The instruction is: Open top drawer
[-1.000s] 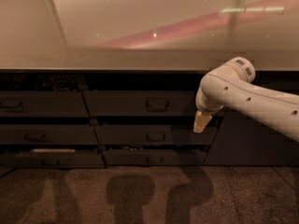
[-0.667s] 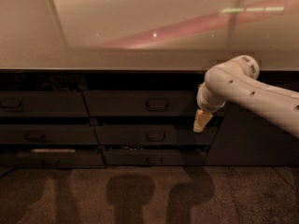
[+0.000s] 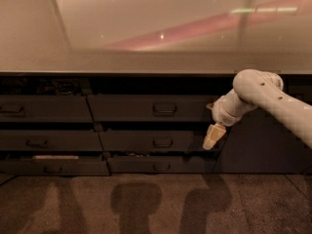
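Since a second ago our white jointed arm has swung a little to the right and its cream-tipped gripper has sunk slightly, with nothing else changed. Nearest us lies the brown speckled floor, crossed by soft shadows. Above it the gripper hangs pointing downward in front of the right end of the shorter dark grey middle drawer front; it is fully parted. Behind and up to the left sits the top drawer, the wide dark grey front in the upper row, and we judge it shut or very nearly so. Its small rectangular loop handle is well apart from the gripper, higher and to the left. To do this step well, we should rise to handle height, travel left until centred on the loop, approach squarely, take hold of its bar, then pull straight back along the rails without twisting. Farthest back, the pale glossy countertop overhangs the drawers.
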Robot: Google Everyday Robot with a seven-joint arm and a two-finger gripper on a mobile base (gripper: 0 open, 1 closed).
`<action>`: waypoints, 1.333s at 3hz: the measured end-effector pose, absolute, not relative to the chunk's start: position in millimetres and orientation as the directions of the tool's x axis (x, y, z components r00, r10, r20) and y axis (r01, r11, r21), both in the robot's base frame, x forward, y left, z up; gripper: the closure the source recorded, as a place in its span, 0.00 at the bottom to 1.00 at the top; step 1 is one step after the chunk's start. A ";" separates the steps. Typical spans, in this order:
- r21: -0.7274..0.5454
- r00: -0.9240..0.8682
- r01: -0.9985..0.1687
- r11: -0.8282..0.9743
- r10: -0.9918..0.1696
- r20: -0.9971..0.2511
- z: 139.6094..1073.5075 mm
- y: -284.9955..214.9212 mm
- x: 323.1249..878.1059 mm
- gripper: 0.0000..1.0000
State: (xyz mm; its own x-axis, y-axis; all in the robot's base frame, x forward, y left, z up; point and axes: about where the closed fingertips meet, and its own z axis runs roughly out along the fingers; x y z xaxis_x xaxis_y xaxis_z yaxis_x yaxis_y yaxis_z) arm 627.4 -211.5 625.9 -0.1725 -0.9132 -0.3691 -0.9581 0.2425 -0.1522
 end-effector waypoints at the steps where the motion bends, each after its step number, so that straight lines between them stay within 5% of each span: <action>1: -0.152 -0.173 -0.958 0.243 -0.913 -0.369 625.9 -211.5 627.4 0.00; 4: -0.233 -0.293 -0.885 0.402 -0.872 -0.391 683.5 -219.5 627.7 0.00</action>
State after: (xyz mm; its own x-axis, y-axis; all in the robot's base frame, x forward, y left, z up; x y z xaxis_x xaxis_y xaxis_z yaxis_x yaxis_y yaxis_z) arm 627.7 -219.5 683.5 -0.2935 -0.8722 -0.3913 -0.8853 0.4024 -0.2330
